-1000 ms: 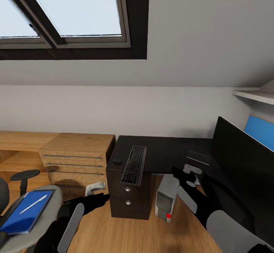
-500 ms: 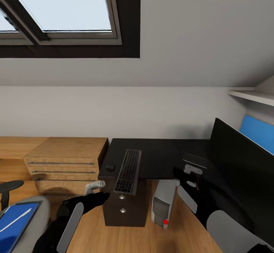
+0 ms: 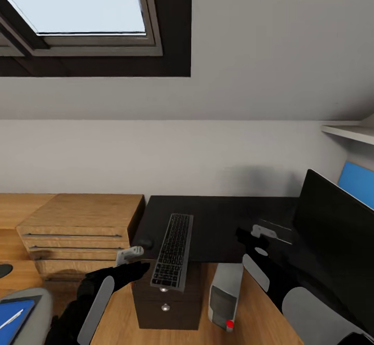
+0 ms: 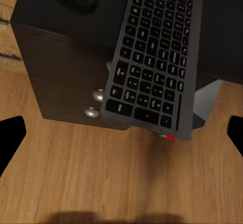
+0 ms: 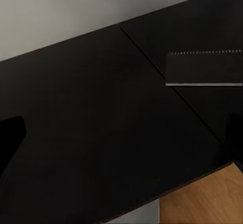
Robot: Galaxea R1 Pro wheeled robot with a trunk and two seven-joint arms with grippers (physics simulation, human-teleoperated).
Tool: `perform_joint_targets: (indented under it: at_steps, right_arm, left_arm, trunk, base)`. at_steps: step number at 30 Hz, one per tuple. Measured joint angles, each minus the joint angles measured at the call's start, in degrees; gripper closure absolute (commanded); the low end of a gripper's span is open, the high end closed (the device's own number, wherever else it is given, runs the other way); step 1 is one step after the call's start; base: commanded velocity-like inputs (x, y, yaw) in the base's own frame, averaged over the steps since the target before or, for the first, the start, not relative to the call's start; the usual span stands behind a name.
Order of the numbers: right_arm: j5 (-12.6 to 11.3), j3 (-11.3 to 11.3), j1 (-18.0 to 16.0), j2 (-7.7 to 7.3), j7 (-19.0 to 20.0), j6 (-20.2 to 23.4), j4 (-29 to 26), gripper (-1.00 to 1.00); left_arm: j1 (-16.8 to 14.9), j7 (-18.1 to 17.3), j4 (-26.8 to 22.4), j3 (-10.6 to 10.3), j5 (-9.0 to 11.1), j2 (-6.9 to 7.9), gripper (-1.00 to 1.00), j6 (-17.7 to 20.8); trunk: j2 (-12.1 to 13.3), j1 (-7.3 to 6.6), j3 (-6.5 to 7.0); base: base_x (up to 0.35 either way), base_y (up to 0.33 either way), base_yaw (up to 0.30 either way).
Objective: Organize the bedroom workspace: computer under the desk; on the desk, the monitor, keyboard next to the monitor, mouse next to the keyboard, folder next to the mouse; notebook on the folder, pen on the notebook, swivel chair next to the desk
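The surface [image 3: 228,220] filled the lower middle of your frame, the monitor [image 3: 337,241] at lower right. The keyboard [image 3: 172,250] overhung its front edge above the drawers [image 3: 164,303]; a nudge could tip it off. The computer [image 3: 224,295] stood beneath, the mouse [image 3: 145,241] left of the keyboard. Your left pincer [image 4: 121,133] was spread, holding nothing; the right [image 5: 121,138] likewise.

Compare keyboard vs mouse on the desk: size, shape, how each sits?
Size: the keyboard is long and far larger; the mouse is a small lump beside it.
Shape: the keyboard is flat and rectangular with rows of keys; the mouse is rounded and smooth.
Pose: the keyboard's near end overhangs the desk front edge above the drawers; the mouse sits fully on the top.
Both are black and lie on the desk.
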Motion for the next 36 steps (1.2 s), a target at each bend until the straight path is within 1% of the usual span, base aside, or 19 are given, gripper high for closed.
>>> perform_joint_targets:
  at_steps: [19,24,29,32,36]
  right_arm:
    - [0.13,0.07,0.05,0.00,0.16,-0.01,0.01,-1.00]
    - [0.12,0.06,0.05,-0.03,0.13,-0.07,-0.02,-1.00]
    - [0.12,0.10,0.05,-0.02,0.16,-0.02,-0.07,-1.00]
    - [0.12,0.10,0.05,-0.07,0.16,-0.03,-0.03,-1.00]
    - [0.16,0.13,0.05,-0.08,0.18,-0.07,-0.01,-1.00]
  left_arm:
    - [0.00,0.00,-0.09,0.09,-0.03,0.09,-1.00,0.00]
    - [0.00,0.00,-0.08,0.13,-0.04,0.12,-1.00,-0.01]
    - [0.00,0.00,-0.29,0.32,0.01,0.44,-1.00,0.07]
    - [0.00,0.00,-0.34,1.11,0.01,0.63,-1.00,0.09]
    - [0.00,0.00,-0.40,1.45,0.02,0.64,-1.00,0.09]
  trunk:
    - [0.00,0.00,0.00]
    - [0.00,0.00,0.00]
    - [0.00,0.02,0.00]
    - [0.01,0.03,0.00]
    - [0.01,0.03,0.00]
  base:
    - [0.321,-0.001,0.000]
    - [0.322,-0.084,0.000]
    - [0.135,-0.040,0.000]
    - [0.014,-0.004,0.000]
    - [0.006,-0.002,0.000]
